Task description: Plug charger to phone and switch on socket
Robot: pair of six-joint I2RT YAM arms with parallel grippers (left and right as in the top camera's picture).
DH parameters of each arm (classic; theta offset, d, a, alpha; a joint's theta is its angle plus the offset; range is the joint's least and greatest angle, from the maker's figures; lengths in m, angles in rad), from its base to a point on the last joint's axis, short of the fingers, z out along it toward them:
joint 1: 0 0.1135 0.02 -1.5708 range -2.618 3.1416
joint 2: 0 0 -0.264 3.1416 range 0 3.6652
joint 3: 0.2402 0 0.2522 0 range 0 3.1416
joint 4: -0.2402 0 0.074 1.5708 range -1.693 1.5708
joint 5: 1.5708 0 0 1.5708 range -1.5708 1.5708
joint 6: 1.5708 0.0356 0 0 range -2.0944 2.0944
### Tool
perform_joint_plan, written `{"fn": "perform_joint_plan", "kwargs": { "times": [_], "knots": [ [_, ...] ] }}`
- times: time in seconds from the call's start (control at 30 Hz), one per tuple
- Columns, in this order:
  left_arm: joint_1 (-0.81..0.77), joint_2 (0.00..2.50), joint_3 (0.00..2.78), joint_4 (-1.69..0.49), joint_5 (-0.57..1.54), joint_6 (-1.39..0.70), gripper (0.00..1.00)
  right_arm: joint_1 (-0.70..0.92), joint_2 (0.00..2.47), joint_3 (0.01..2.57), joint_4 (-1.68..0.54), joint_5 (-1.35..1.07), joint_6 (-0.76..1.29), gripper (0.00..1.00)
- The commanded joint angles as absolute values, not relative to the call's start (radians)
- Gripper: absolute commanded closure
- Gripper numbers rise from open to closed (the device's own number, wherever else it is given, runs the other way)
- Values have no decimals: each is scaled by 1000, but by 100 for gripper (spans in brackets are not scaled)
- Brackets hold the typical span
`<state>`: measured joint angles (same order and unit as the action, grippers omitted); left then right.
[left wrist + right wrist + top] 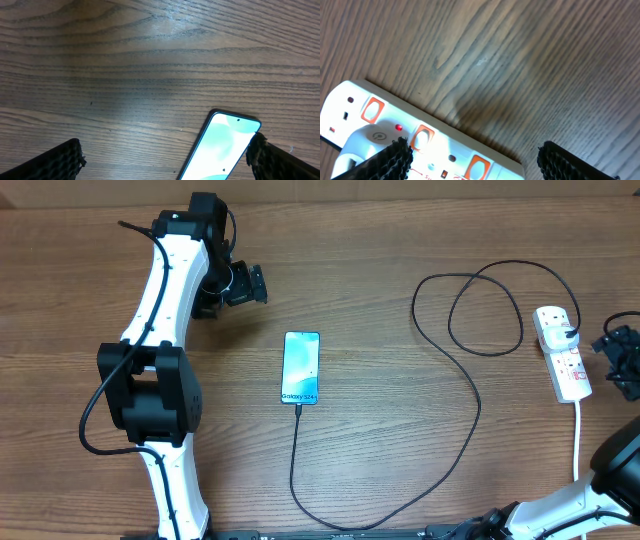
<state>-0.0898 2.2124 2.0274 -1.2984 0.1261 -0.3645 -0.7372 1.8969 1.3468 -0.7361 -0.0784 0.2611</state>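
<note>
Overhead: wood-grain table (380, 270) holds phone (301, 367) and socket (562, 352) well apart; left hand (258, 284) and right hand (615, 363) gape empty.

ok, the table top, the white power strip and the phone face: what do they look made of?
Brown table top: wood or wood-look laminate, matte; grain lines run across it with only a soft sheen.
White elongated power strip: moulded plastic, smooth and semi-gloss, with rounded edges.
Slim rectangular phone: the face looks like glossy glass in a dark frame; frame material unclear.

Wooden table (380, 270): phone (301, 368), charger (294, 445), socket (562, 355)
</note>
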Motion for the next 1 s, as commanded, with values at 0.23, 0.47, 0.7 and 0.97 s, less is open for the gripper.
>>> {"fn": "perform_joint_plan", "kwargs": {
  "times": [0.23,0.47,0.7,0.97],
  "knots": [
    [-92,2203,2045,-1301,120,-363,1,-684,1876,1258,-651,-20,257,17],
    [-92,2203,2045,-1301,120,-363,1,-684,1876,1196,-575,-20,258,14],
    [-92,2203,2045,-1301,120,-363,0,-683,1876,1195,-560,-31,257,14],
    [-92,2203,2045,-1301,120,-363,0,-683,1876,1194,-566,-31,257,14]
  ]
}}
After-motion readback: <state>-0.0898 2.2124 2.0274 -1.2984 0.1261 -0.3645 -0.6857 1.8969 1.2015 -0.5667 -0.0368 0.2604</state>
